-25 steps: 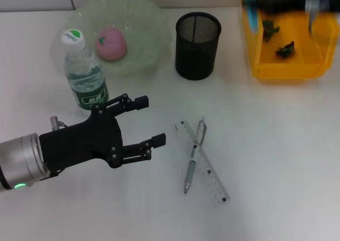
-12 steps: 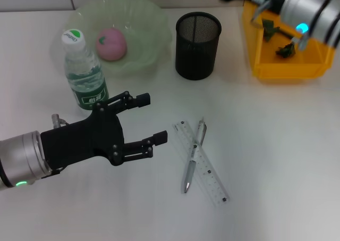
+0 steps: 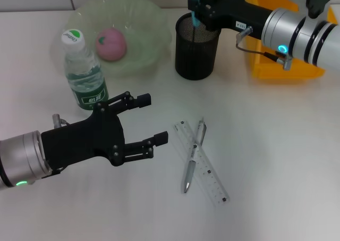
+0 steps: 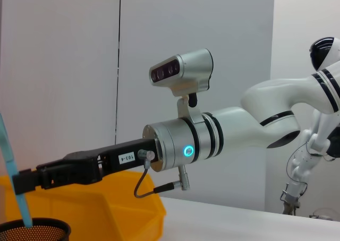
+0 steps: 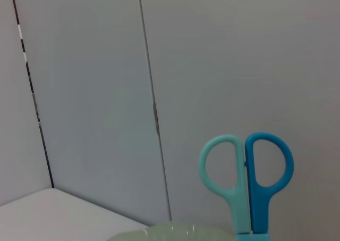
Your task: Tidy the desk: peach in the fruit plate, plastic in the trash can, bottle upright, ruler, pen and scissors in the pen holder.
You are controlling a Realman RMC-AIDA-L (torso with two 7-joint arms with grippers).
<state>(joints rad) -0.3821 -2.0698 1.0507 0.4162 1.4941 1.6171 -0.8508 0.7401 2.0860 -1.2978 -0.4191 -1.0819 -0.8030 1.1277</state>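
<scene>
The right gripper (image 3: 199,9) is clamping the scissors (image 3: 193,7) upright over the pen holder (image 3: 197,47) — blade tip inside. The left gripper (image 3: 151,119) is hovering spread wide beside the crossed pen (image 3: 193,157) and ruler (image 3: 203,163) — bottle (image 3: 84,76) close behind.

Right arm stretched in from the far right, its silver wrist lit cyan — the right gripper (image 3: 197,8) sits at the far side, black fingers clamped tight on the scissors (image 3: 193,1). Left gripper (image 3: 154,119) hovers well above the table at the near left, jaws spread wide, holding nothing.
</scene>
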